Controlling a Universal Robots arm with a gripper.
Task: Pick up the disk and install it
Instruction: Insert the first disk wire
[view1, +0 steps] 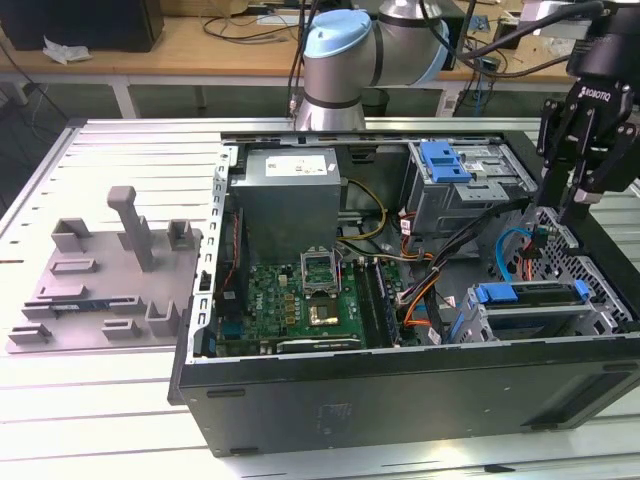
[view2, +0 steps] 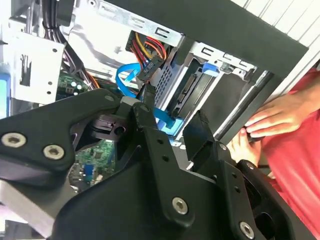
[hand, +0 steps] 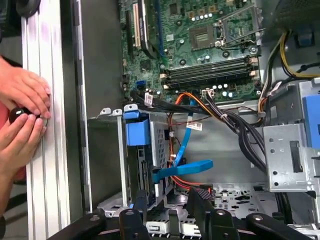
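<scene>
The disk (view1: 530, 293) sits in the lower metal drive cage at the case's front corner, with the long blue edge of its caddy facing up. In the first wrist view the disk (hand: 138, 134) is seen edge-on in that cage, its blue tab uppermost. My gripper (view1: 570, 200) hangs just above and behind the cage, at the exterior view's right. It is open, with nothing between its black fingers (hand: 134, 216). The second wrist view also shows the gripper (view2: 172, 125) spread above the cage.
The open computer case (view1: 400, 400) lies on a slatted metal table. A blue bracket (view1: 445, 160) tops the upper drive cage. Blue and orange cables (hand: 185, 170) run beside the lower cage. A person's hands (hand: 22, 107) rest at the table's edge. A grey fixture tray (view1: 100, 280) lies at the exterior view's left.
</scene>
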